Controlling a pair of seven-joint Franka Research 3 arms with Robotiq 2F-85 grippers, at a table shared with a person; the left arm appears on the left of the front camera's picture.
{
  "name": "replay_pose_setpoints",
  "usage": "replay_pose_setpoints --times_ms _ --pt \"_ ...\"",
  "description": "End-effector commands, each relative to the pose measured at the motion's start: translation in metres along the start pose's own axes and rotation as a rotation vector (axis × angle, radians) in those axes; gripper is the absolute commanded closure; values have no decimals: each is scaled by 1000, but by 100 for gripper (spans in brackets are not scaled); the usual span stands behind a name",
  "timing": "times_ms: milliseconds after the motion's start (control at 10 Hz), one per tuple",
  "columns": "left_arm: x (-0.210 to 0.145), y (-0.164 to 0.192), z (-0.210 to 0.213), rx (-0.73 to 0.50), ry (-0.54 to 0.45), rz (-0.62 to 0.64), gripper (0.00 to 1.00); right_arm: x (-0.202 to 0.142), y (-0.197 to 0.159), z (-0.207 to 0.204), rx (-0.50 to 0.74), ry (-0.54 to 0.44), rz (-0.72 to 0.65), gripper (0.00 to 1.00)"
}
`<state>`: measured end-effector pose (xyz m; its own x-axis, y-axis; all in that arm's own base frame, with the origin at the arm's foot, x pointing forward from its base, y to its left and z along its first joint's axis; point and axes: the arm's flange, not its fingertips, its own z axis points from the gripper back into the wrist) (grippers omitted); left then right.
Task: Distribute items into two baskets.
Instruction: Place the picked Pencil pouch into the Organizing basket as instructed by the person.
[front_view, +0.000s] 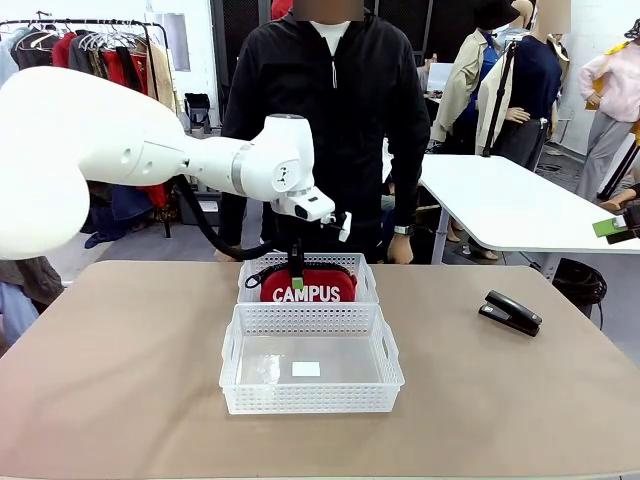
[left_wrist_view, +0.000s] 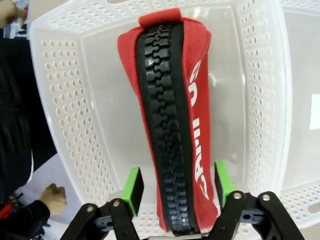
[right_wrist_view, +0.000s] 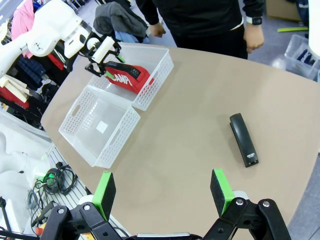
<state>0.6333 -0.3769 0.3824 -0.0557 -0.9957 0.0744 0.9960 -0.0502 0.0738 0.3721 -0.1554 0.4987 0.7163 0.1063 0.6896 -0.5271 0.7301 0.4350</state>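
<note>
Worktop (front_view: 120, 380): tan, lying under both end effectors; a person (front_view: 330, 120) stands at its far edge, beyond the left end effector.
Near basket (front_view: 312, 400): just on the robot's side of the left end effector, touching the far basket; it holds nothing but its label (front_view: 305, 369).
Far basket (front_view: 366, 283): directly below the left end effector.
Pouch (left_wrist_view: 170, 120): in the far basket, standing on edge with its zip facing up at the left end effector. Its long axis runs straight away between the pads.
Stapler (right_wrist_view: 243, 139): flat on the bare worktop, well apart from the left end effector and both baskets. From the right end effector it lies ahead and below, a little toward one pad's side. Its long axis points nearly straight away, so the jaws would close across its narrow width.
Left end effector (left_wrist_view: 178, 184): jaws spread, one green pad on each side of the pouch with a gap showing on one side, so it is not clamping.
Right end effector (right_wrist_view: 163, 192): jaws wide apart, holding nothing, high over the worktop.
Stage: the pouch looks placed, and the stapler is not yet in a basket.
Next move turns on: the right arm is clearly the nearer to the stapler. It probably needs a reach forward and down with little wrist turn, then a carry to the near basket.
</note>
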Motion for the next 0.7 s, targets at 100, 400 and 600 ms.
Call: replay_pose_setpoints --times_ms 100,400,600 --pt "-17 -19 30 -13 -10 67 0 1 0 0 11 -17 11 0" --pt "-23 -23 37 -9 -29 105 0 1 0 0 11 -17 11 0" --pt "-17 -10 37 -1 -14 71 0 1 0 0 11 -17 11 0"
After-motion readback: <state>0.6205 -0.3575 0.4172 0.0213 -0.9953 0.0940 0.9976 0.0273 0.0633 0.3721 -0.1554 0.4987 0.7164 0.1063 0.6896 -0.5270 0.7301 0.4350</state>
